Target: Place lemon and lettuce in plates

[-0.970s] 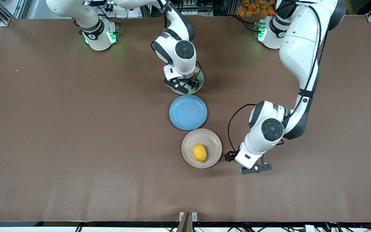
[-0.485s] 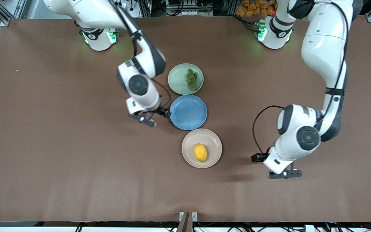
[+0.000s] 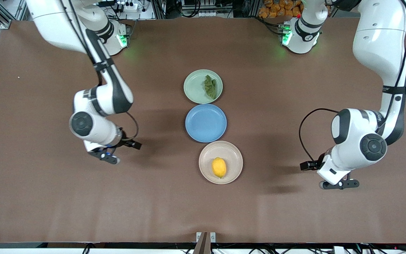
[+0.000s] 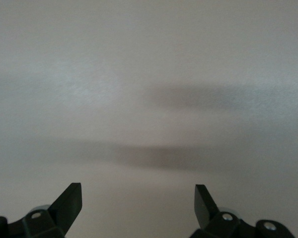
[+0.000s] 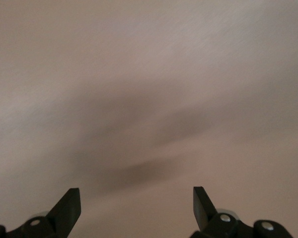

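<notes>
Already the lemon (image 3: 219, 167) is lying in the beige plate (image 3: 236, 155) and the lettuce (image 3: 210, 86) in the mint plate (image 3: 192, 84), the blue plate (image 3: 205, 123) sitting unused between. Left gripper (image 3: 339, 184) and right gripper (image 3: 105, 157) are hanging open and empty over bare table (image 3: 48, 194), well apart from the plates, likely because both placements look finished.

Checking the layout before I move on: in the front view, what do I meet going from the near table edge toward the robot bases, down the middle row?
Beige plate holding the lemon → empty blue plate → mint green plate holding the lettuce. The three plates sit close together in a row.
</notes>
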Available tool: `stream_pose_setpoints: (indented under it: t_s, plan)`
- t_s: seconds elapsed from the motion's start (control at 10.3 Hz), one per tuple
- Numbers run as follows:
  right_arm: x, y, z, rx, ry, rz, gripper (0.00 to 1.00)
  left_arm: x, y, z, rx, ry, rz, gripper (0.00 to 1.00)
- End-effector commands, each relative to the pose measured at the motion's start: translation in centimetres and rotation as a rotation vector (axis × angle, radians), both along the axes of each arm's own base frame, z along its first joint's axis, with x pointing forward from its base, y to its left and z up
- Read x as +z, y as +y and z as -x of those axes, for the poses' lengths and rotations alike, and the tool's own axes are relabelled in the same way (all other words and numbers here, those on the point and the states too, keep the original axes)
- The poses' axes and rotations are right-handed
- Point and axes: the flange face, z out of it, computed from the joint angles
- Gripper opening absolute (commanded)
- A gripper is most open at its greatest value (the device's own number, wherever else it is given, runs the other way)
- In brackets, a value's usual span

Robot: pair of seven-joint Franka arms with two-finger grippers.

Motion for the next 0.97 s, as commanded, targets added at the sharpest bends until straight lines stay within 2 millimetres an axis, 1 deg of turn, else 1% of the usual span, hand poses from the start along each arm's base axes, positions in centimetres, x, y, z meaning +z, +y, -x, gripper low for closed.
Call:
stream_pose_setpoints:
  t_s: [0.0,0.1,0.19,0.29,0.39,0.48,0.58,0.68,0.78,0.87]
  plan:
    - [0.7,-6.1,-0.2,0.060,0.021,-0.023,1.00,4.1,1.0,3.4,-0.012,-0.010,-0.025,1.00]
    - [0.6,-9.4,-0.2,0.097,0.044,-0.037,1.00,5.8,1.1,4.1,-0.009,-0.027,-0.026,1.00]
    - [0.6,-11.8,0.0,0.120,0.062,-0.054,1.00,7.5,1.1,5.1,-0.001,-0.043,-0.026,1.00]
    - [1.3,-13.0,0.1,0.118,0.055,-0.055,1.00,9.3,1.4,6.3,0.009,-0.057,-0.019,1.00]
    - [2.3,-13.5,0.5,0.124,0.044,-0.041,1.00,11.3,2.5,7.4,0.024,-0.077,-0.020,1.00]
    - [4.0,-14.2,1.3,0.151,0.022,0.002,1.00,13.2,2.8,8.7,0.021,-0.088,-0.025,1.00]
    - [6.0,-14.6,2.4,0.176,0.000,0.038,1.00,15.1,2.8,9.6,0.022,-0.083,-0.026,1.00]
    - [8.3,-15.2,3.1,0.175,-0.032,0.046,1.00,16.8,2.6,10.1,0.037,-0.081,0.000,1.00]
    - [10.9,-15.5,3.7,0.173,-0.065,0.046,1.00,18.7,2.6,10.8,0.045,-0.091,0.022,1.00]
    - [14.5,-15.3,4.2,0.176,-0.117,0.045,1.00,20.8,2.5,11.1,0.050,-0.094,0.035,1.00]
